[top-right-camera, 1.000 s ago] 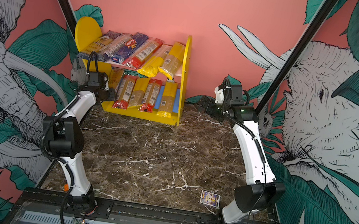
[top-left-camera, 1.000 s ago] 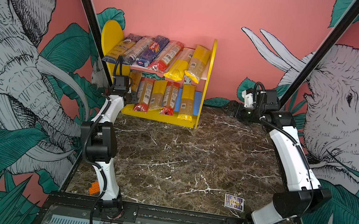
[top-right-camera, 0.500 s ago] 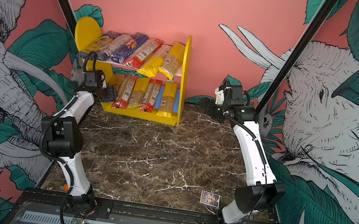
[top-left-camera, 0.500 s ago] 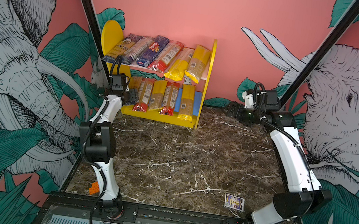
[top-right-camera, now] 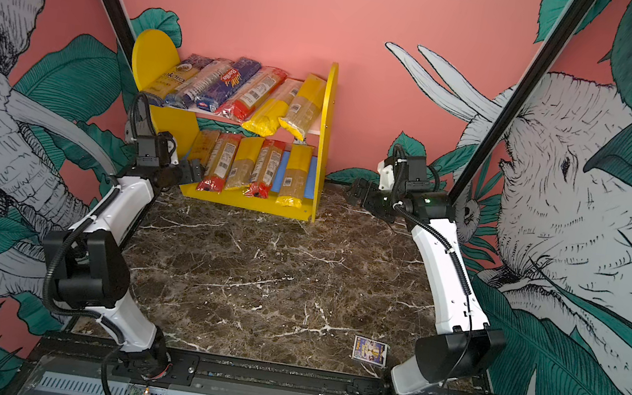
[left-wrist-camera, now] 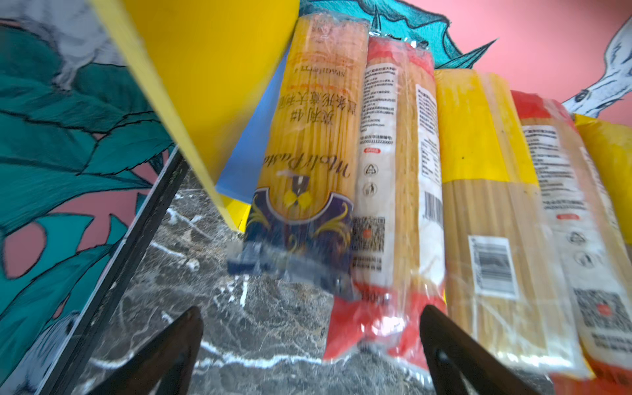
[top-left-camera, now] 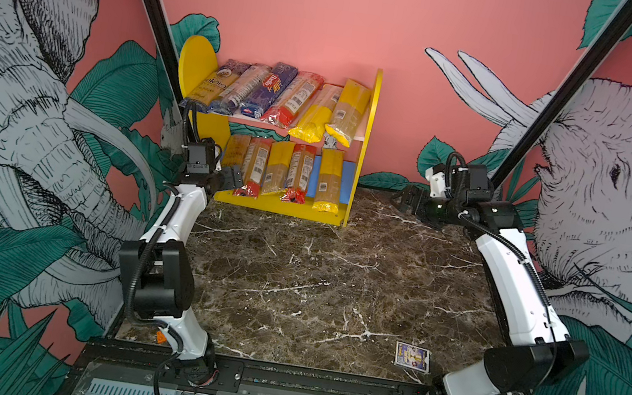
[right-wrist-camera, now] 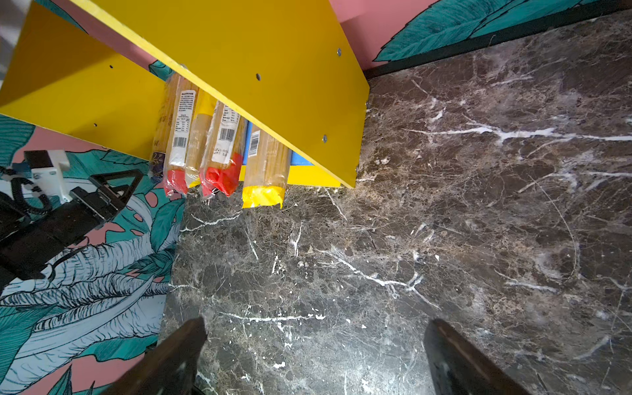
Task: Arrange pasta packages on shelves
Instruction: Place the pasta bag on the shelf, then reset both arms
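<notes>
**Pasta packages lie front to back on the shelves; both pincers wide**

Six packets lie above and five below. All have their long axes running from the back wall toward the front, and their near ends hang over the front edges. The upper ones fan slightly to one side.

The left wrist view shows the purple-ended packet at the lower row's left end, jutting over the tabletop. In both top views the left pincer hides only its near end.

That pincer stands just before this packet, spread wide and holding nothing. One finger overlaps a red-ended packet, but whether they touch cannot be told.

The right pincer hangs beside the shelves, equally wide, with only marble between its fingers.
</notes>
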